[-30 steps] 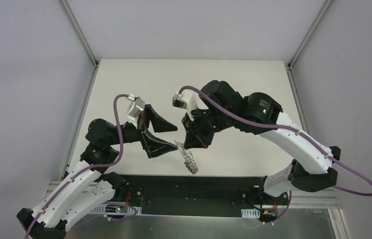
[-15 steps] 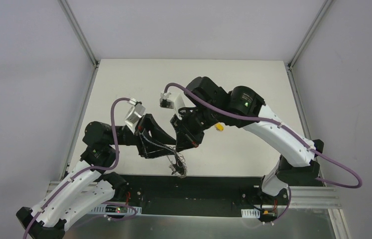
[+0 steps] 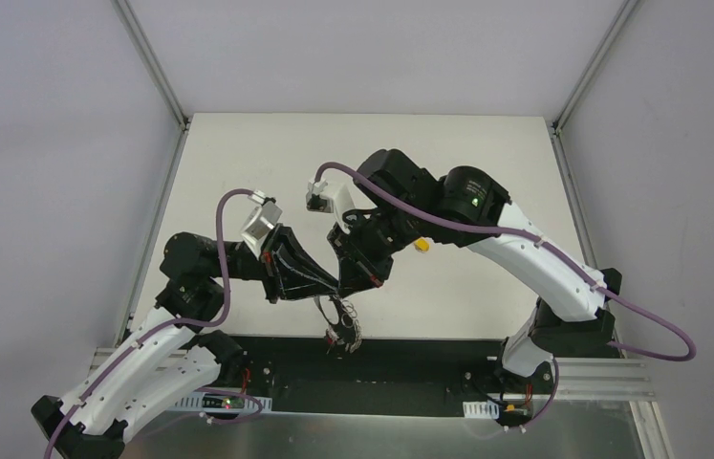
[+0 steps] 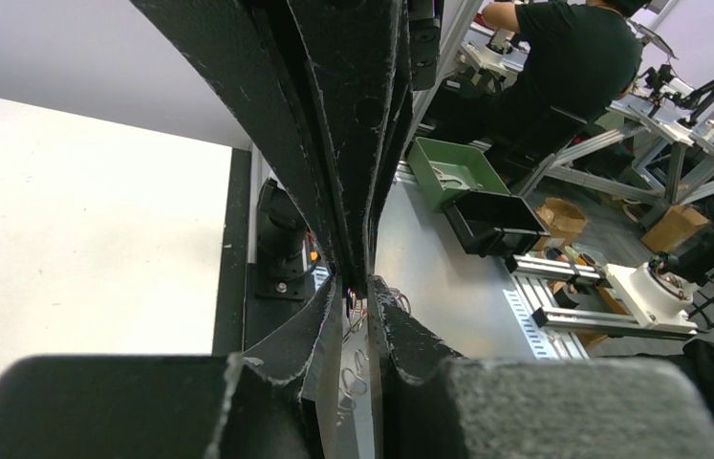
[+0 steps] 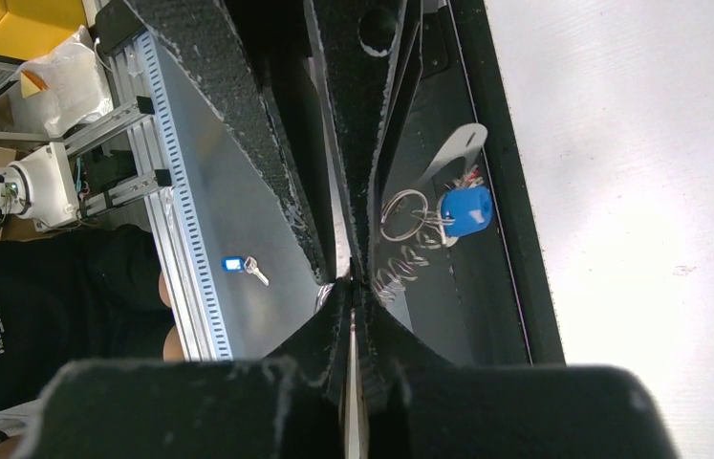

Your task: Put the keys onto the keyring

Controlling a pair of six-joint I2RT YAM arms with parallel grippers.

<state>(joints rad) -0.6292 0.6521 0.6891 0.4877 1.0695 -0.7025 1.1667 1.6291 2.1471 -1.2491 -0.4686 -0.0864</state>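
While right gripper (image 5: 351, 289) pinches keyring (image 3: 340, 321), green bin (image 4: 426, 161) holds pale bits (image 4: 448, 178).

From high up we see the whole desk (image 3: 486, 172). Our wrist cameras face each other up close, sharing the keyring (image 5: 400, 215).

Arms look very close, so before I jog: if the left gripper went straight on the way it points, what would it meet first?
Most likely the right gripper: it sits tip to tip with the left gripper, and the keyring dangles from where they meet.
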